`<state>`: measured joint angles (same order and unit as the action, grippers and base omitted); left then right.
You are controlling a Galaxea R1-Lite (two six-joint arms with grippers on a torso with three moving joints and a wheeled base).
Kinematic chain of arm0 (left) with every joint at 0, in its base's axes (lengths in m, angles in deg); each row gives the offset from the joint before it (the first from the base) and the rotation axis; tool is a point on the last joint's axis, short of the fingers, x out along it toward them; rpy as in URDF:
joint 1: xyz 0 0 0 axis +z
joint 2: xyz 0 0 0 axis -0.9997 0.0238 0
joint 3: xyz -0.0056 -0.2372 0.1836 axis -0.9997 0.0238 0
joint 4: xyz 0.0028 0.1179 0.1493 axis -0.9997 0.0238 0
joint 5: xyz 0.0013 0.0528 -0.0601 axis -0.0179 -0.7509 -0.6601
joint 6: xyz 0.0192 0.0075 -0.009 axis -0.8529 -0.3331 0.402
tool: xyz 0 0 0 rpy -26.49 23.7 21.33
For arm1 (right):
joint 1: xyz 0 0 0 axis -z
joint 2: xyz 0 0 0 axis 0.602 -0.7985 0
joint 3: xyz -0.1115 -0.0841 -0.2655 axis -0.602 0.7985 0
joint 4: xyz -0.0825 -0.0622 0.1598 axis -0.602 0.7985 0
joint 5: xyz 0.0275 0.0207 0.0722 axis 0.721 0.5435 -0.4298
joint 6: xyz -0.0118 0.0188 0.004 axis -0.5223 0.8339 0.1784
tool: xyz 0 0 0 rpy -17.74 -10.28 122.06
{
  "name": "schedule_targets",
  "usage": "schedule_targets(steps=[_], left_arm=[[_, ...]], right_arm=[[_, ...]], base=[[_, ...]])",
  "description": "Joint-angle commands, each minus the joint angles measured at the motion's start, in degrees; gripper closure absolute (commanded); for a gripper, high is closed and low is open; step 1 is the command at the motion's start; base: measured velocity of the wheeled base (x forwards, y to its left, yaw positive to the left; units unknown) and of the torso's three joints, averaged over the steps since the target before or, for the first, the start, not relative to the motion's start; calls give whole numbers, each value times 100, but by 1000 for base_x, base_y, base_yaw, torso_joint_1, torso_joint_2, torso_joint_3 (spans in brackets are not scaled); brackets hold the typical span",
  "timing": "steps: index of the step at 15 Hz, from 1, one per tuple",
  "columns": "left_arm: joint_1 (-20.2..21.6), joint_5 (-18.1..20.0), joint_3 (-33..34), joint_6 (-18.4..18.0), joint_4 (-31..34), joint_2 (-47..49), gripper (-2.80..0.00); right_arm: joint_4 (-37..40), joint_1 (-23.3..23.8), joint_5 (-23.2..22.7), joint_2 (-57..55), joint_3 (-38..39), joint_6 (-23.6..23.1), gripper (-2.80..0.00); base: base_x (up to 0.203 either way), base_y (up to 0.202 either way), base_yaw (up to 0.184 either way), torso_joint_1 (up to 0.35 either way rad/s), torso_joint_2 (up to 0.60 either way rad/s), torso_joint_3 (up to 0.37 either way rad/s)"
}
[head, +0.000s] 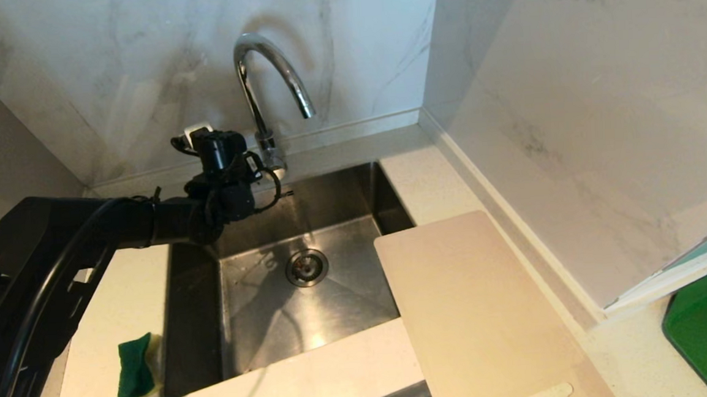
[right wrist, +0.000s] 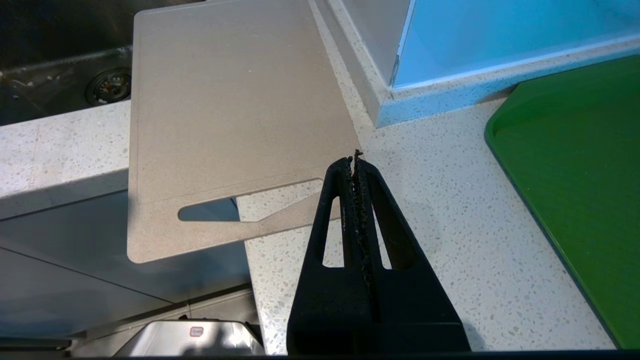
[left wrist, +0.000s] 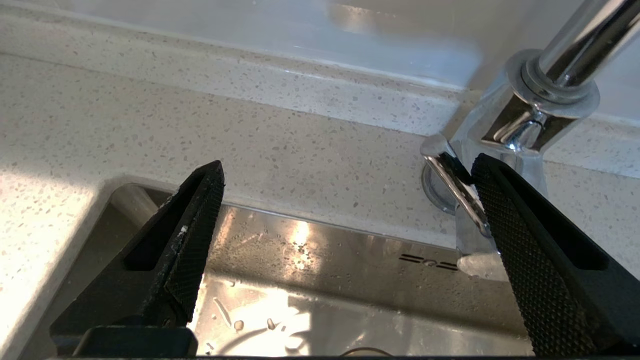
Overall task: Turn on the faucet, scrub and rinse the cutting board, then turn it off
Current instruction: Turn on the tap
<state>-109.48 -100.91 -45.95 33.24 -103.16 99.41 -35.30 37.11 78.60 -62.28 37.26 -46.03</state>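
My left gripper (left wrist: 345, 172) hangs released at the one sink's (head: 353, 186) back edge, one finger (left wrist: 525, 240) against the single faucet's (head: 264, 87) lever (left wrist: 457, 187). One cutting board (head: 476, 301) overhangs the counter's front-right edge. One sponge (head: 135, 366) lies front-left. My right gripper (right wrist: 356, 165) is clenched, empty.
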Motion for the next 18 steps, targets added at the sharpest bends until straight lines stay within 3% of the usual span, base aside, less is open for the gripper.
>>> schedule_targets(steps=[1, 9, 15, 18], left_arm=[[10, -15, 2, 12, -3, 7, -280], [36, -98, 11, 76, 265, -37, -280], [-72, -297, 58, 747, 976, -55, -280], [-87, -297, 72, 821, 1067, -46, -280]], right_arm=[[-2, -1, 0, 2, 0, 2, 0], [-2, -1, 0, 2, 0, 2, 0], [-2, -1, 0, 2, 0, 2, 0], [-2, -1, 0, 2, 0, 2, 0]], base=[[0, 0, 0, 0, 0, 0], [0, 0, 0, 0, 0, 0], [0, 0, 0, 0, 0, 0], [0, 0, 0, 0, 0, 0]])
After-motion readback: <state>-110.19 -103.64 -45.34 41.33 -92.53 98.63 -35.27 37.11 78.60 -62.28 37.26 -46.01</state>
